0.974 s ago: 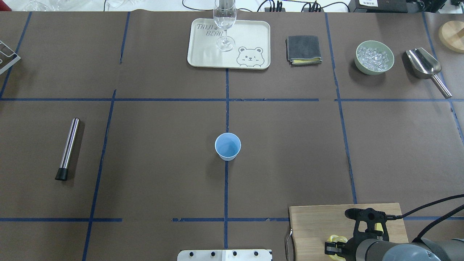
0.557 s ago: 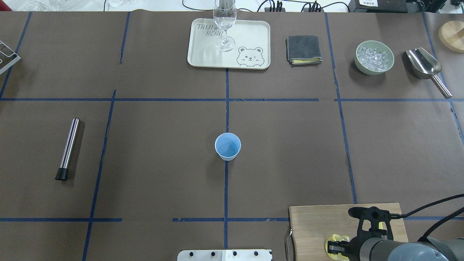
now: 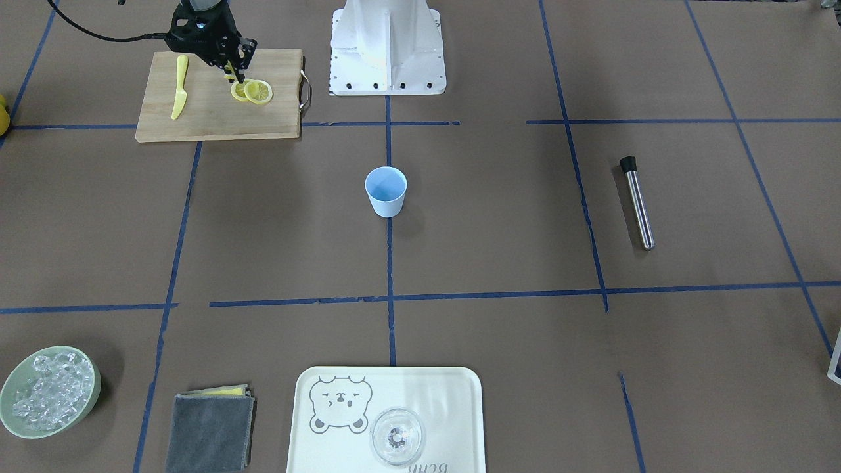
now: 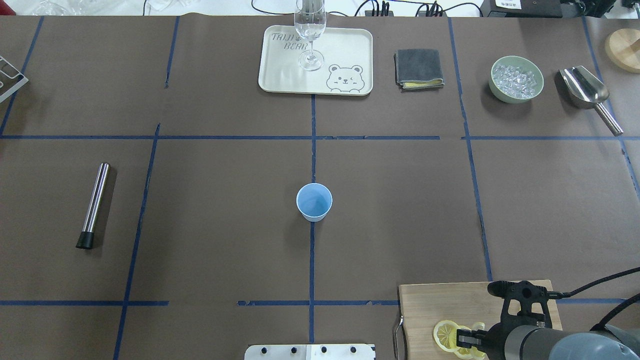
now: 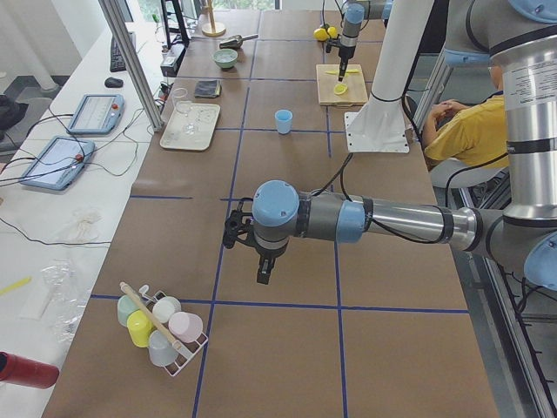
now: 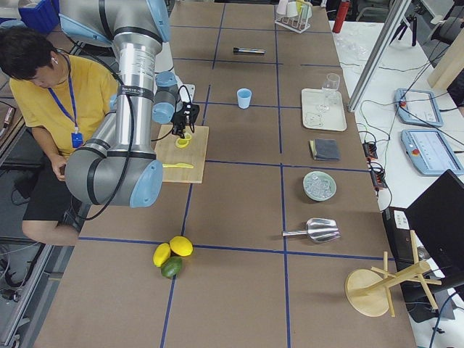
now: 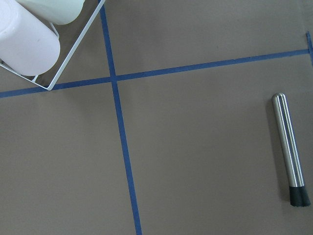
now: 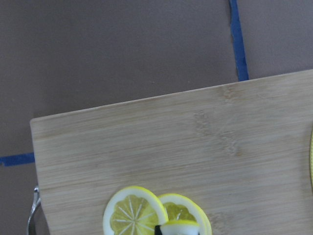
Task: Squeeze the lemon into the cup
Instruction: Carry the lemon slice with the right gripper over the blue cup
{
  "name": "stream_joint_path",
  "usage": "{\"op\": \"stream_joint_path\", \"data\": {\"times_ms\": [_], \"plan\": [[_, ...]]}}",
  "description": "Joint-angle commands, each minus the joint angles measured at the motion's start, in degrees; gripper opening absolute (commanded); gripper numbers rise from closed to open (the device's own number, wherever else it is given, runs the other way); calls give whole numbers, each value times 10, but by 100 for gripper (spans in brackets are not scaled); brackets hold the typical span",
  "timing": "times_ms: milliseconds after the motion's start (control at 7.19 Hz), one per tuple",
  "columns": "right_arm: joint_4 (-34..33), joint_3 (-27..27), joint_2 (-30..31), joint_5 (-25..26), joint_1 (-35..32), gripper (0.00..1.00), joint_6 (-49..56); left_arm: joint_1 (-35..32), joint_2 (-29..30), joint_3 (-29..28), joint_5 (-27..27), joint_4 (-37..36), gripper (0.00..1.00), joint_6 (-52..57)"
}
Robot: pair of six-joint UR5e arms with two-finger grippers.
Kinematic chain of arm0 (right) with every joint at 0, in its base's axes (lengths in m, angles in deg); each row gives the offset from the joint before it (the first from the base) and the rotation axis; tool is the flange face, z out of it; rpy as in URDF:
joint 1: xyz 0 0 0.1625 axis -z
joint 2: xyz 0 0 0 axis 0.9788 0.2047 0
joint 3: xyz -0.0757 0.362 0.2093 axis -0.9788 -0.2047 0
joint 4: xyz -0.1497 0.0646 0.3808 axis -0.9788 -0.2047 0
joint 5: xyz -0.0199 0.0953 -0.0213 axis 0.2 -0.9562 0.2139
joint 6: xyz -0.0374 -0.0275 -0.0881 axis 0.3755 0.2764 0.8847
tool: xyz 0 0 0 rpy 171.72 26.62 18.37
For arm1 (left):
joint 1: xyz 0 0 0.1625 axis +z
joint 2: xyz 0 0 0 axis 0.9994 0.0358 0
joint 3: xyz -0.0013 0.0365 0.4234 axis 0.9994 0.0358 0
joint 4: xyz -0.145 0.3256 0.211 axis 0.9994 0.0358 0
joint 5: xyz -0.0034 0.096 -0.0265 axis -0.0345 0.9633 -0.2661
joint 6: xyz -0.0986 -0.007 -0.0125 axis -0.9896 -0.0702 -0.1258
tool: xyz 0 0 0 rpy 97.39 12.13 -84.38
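Lemon slices are seen on the wooden cutting board at the near right corner, two of them lying flat and overlapped. The right gripper is poised directly over them. One flat slice shows just to its left, and a pale rind edge lies against its black fingertip. Whether that piece is gripped cannot be told; the jaws are slightly parted and still closing. A yellow knife lies on the board to the gripper's right. The left gripper is open, but seen only from the side, how wide not discernible. The blue cup stands upright mid-table, well apart from the board. Farthest off, a wine glass stands on a tray.
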Motion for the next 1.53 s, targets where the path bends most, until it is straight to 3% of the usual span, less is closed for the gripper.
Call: {"op": "stream_joint_path", "data": {"times_ms": [0, 278, 696, 974, 1391], "plan": [[-3, 4, -5, 0, -13, 15, -1, -1, -2, 2, 0, 0, 100, 0], [-4, 2, -51, -28, -52, 17, 0, -2, -9, 8, -1, 0, 100, 0], [-17, -37, -180, -107, -149, 24, 2, -2, -10, 13, 0, 0, 100, 0], [-157, -132, -385, -123, -195, 25, 5, -6, -10, 13, 0, 0, 100, 0], [-159, -256, -514, -124, -252, 25, 7, -6, -10, 13, 0, 0, 100, 0]]}}
